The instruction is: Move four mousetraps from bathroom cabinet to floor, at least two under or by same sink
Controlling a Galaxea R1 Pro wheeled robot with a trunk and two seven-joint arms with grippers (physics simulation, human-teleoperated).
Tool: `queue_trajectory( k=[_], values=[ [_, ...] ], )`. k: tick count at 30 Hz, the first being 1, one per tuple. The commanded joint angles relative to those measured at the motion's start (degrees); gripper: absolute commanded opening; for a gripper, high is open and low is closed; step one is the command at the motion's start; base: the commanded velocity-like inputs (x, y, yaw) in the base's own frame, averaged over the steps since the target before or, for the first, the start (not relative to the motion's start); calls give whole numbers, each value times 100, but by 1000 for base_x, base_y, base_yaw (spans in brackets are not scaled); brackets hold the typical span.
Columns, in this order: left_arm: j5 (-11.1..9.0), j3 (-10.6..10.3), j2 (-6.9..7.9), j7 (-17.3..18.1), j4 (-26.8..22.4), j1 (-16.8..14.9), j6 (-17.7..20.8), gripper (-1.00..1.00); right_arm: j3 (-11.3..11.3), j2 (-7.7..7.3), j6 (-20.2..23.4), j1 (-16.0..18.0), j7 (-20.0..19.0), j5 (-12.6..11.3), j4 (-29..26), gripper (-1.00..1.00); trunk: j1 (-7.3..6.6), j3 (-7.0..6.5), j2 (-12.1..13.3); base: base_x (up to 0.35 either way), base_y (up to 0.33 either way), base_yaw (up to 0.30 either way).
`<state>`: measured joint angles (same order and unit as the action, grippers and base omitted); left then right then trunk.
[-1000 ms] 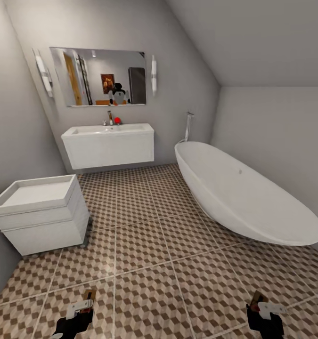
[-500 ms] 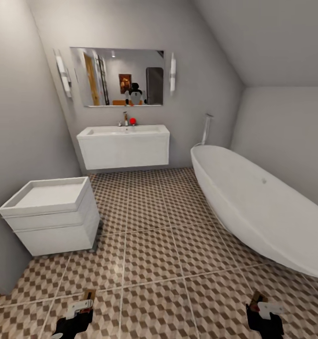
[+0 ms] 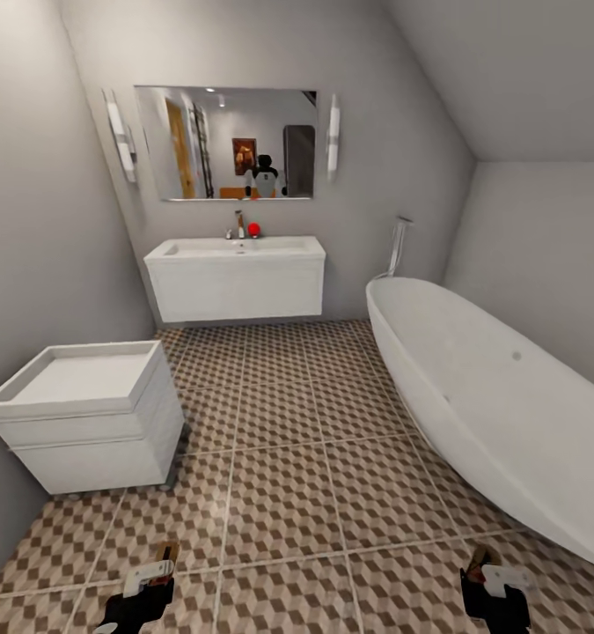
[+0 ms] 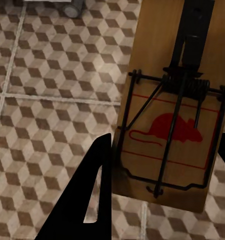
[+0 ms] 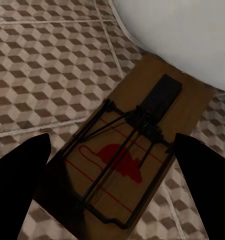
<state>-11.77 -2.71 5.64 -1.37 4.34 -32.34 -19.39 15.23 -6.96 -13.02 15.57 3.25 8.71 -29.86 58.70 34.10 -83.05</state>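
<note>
Ahead, sink [image 3: 235, 277], cabinet [image 3: 85, 414] left, bathtub [image 3: 499, 405] right

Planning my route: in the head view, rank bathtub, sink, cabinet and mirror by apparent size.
1. Bathtub, largest, though nearest.
2. Cabinet.
3. Sink and mirror look alike; both are farther off, so no ranking.

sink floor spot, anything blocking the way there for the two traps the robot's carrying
Nothing visible does. Open bathroom floor runs straight to the sink; the cabinet sits left and the bathtub right of that path. Each gripper holds a mousetrap.
</note>
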Motion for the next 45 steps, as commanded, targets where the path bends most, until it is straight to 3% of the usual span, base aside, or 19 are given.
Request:
queue_trajectory(
  k=[1, 45],
  values=[
    [-10, -28, -2, -30, 23, -10, -38, -100, 15, 2, -17, 4, 18, 60, 7, -100, 3, 5, -2, 304, -112, 0],
    [-10, -28, -2, -30, 24, -10, -38, -100, 12, 10, -17, 5, 18, 60, 7, -100, 3, 5, -2, 304, -5, 37]
  ],
)
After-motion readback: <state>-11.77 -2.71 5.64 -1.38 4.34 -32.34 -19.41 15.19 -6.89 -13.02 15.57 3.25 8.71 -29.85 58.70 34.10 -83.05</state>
